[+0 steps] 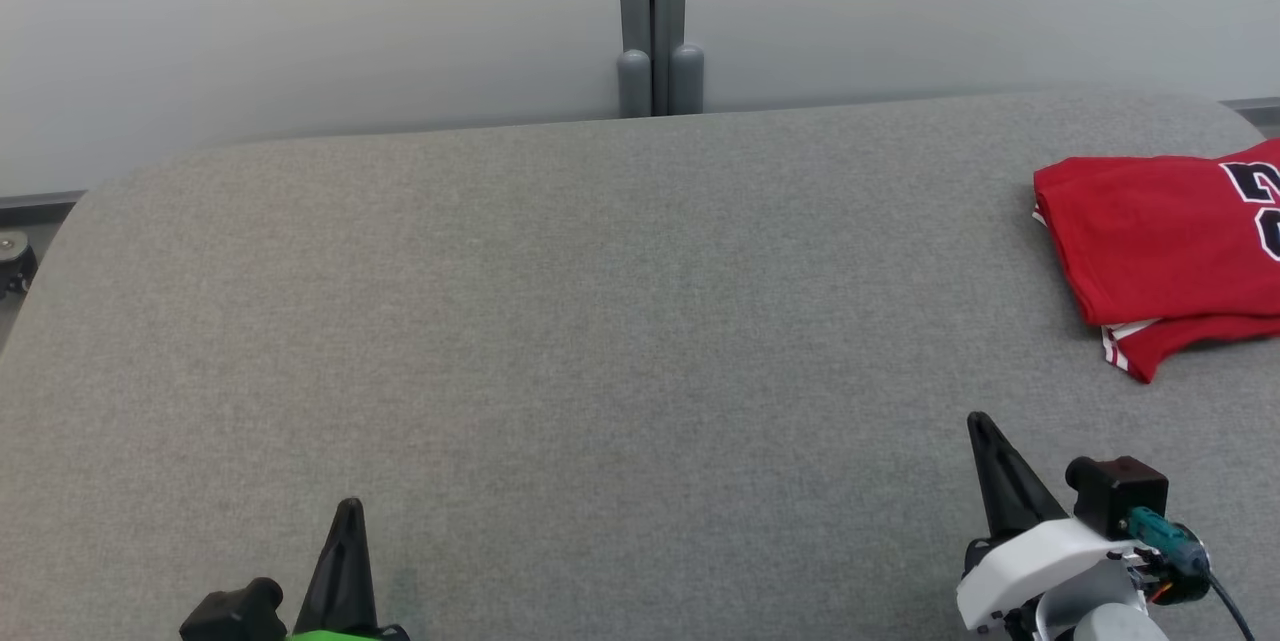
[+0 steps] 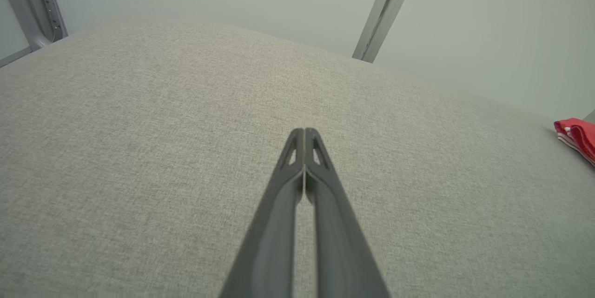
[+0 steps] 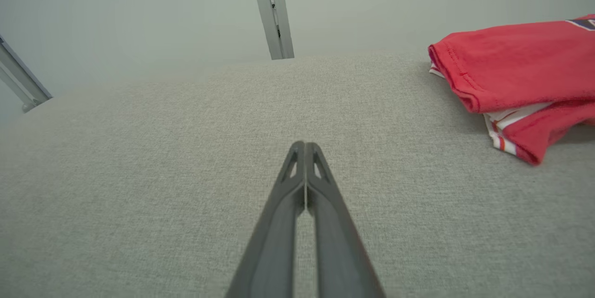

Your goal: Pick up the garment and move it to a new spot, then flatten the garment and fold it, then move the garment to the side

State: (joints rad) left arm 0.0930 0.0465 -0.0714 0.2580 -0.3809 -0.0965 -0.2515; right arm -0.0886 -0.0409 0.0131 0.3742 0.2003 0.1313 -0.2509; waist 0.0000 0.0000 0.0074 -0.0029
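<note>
Two grippers, both clenched on nothing. The left gripper (image 1: 349,513) is at the lower left of the head view, its tips pressed into one point; the left wrist view shows its two fingers (image 2: 304,131) meeting at frame centre, with bare table under them. The right gripper (image 1: 979,421) is at the lower right of the head view, also one dark point, with a white mount and one black camera box (image 1: 1118,493) behind it. In the right wrist view its tips (image 3: 305,144) touch at centre, clear of the cloth.

One garment (image 1: 1150,241), red and folded, lies at the right edge of the head view, partly cut off by the frame. It has white striped trim at its lower corner and dark, white-edged lettering at its far right. It lies flat on the table (image 1: 600,321), well apart from both grippers. The right wrist view has it at upper right (image 3: 511,65), and the left wrist view shows a sliver at the right edge (image 2: 578,134).

One grey fabric table spans all three views. One grey post (image 1: 652,21) stands at top centre of the head view against a pale wall (image 1: 300,21), with two rounded caps at its base. One small wheel (image 1: 15,259) sits at the left edge.
</note>
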